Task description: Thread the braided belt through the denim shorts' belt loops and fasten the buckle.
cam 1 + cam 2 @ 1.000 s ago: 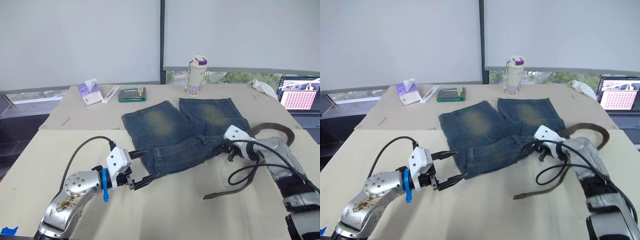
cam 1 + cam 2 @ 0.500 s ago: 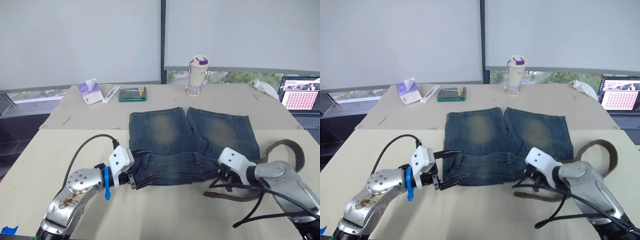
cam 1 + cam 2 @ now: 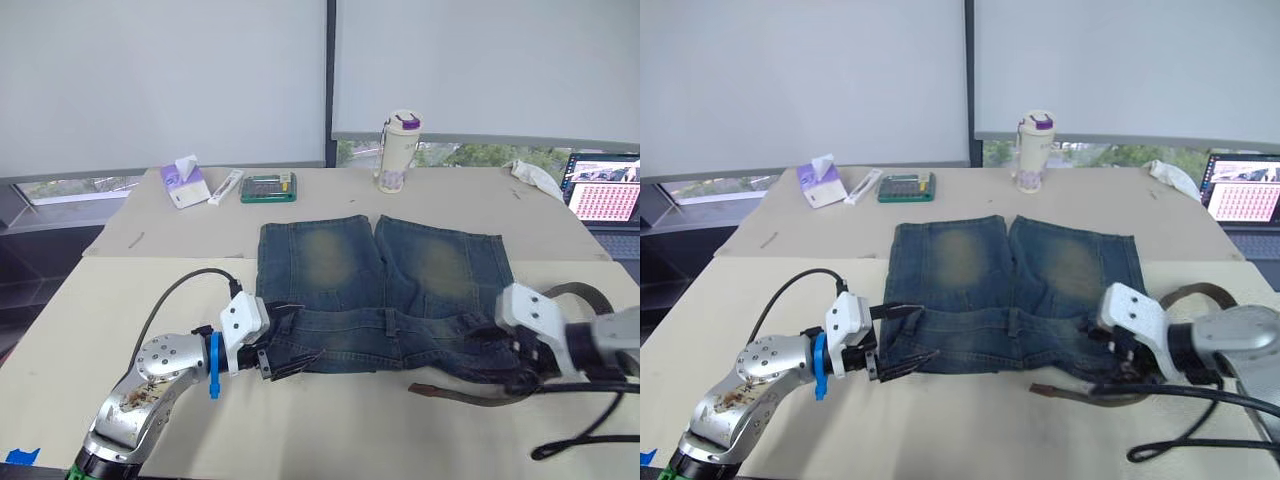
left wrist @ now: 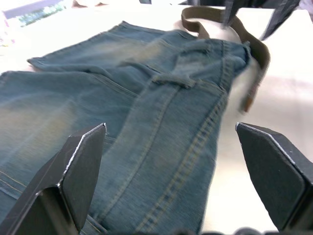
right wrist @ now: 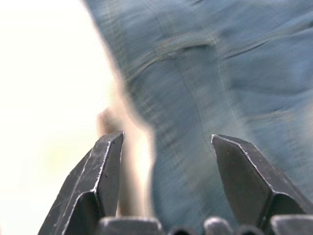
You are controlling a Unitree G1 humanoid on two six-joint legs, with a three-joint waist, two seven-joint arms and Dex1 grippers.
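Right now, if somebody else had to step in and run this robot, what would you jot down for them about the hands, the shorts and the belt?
Left gripper: open, fingers either side of the waistband's left end.
Right gripper: open, at the waistband's right end, gripping nothing.
Denim shorts: flat on the table, waistband toward the robot, legs pointing away.
Braided belt: lies loose on the table by the shorts' right corner, one end in front of the waistband, the rest looping behind the right arm. I cannot make out the buckle.
Done: shorts laid out.
Left: thread the belt through every loop, such as the one mid-waistband, then fasten it.
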